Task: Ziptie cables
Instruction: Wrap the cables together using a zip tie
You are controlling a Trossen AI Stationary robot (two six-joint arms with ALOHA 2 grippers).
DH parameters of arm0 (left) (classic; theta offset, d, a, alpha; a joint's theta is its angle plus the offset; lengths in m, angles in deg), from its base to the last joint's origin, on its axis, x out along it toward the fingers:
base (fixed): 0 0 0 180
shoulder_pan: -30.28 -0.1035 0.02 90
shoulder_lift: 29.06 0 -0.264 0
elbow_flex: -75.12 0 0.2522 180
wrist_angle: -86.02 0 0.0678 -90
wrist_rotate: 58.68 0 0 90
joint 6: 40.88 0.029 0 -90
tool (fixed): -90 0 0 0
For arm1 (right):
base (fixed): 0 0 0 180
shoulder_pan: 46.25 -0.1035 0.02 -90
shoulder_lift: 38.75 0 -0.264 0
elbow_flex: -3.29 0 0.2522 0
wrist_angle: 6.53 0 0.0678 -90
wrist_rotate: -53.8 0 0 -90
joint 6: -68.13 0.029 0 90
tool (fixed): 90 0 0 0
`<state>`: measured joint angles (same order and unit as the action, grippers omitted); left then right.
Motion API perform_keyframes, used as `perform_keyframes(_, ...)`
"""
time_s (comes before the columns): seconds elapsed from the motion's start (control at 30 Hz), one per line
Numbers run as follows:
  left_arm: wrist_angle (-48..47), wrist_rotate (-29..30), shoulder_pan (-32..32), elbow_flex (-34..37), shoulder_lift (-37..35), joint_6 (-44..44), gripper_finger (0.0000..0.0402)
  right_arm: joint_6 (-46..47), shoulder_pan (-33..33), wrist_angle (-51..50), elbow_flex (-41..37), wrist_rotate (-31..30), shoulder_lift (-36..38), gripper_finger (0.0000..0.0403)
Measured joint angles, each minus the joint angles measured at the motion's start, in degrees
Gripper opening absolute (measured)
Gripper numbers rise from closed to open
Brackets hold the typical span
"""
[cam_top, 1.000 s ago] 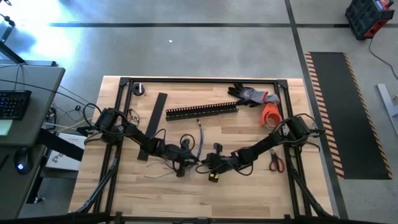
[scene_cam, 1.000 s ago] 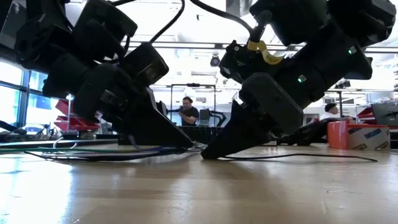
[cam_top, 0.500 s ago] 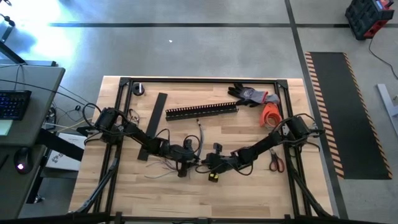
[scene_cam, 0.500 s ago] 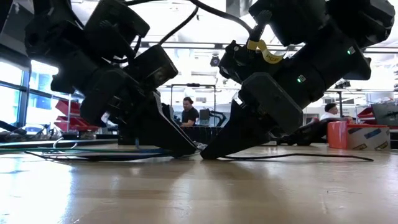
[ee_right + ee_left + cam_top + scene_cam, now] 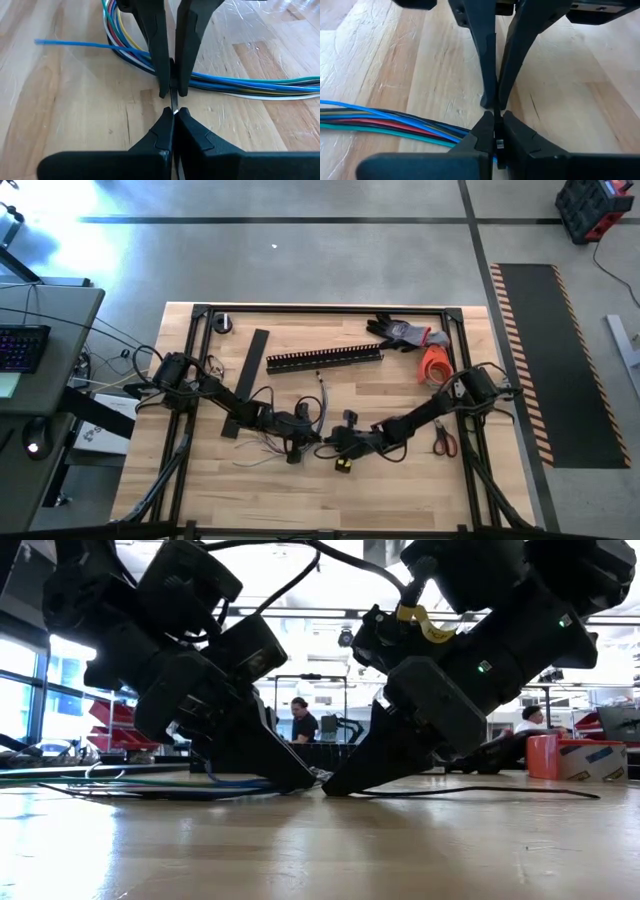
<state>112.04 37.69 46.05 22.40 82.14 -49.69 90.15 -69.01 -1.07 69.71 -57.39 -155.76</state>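
Wooden table (image 5: 400, 480). Cables (image 5: 260, 85) at centre, toward 7 o'clock of the slotted channel (image 5: 325, 359). Left gripper (image 5: 494, 131) and right gripper (image 5: 172, 119) tip-to-tip over them, both closed, pinching the thin ziptie (image 5: 173, 97).

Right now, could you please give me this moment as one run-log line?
left hand: shut on ziptie | right hand: shut on ziptie | hands tip to tip | cables: flat on table

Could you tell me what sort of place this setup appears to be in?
Probably a robotics lab or workshop: a wooden workbench on a concrete floor, a desk with keyboard beside it, and people at benches behind.
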Motion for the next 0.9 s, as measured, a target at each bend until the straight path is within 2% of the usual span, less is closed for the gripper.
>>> perform_keyframes(0.13,-1.4,0.0,0.3,0.7,-0.2,-1.2,0.0004,2.9,-2.3,-3.5,0.3,-3.4,0.0,0.0)
perform_keyframes(0.37,3.0,0.6,0.5,2.6,-0.1,-1.7,0.0002,8.5,-5.0,-6.8,-1.2,-6.7,1.6,0.0001)
perform_keyframes(0.57,3.1,0.8,0.5,2.6,-0.1,-1.6,0.0001,6.0,-3.5,-19.4,-1.8,-3.2,9.8,0.0007)
perform_keyframes(0.73,4.4,2.1,0.4,2.6,-0.1,-1.9,0.0019,6.0,-2.1,-27.8,-1.8,-4.2,15.5,0.0072)
perform_keyframes(0.9,4.0,0.5,0.0,1.5,-3.5,-0.6,0.0085,4.6,-1.9,-28.8,-1.7,-5.5,16.8,0.0151)
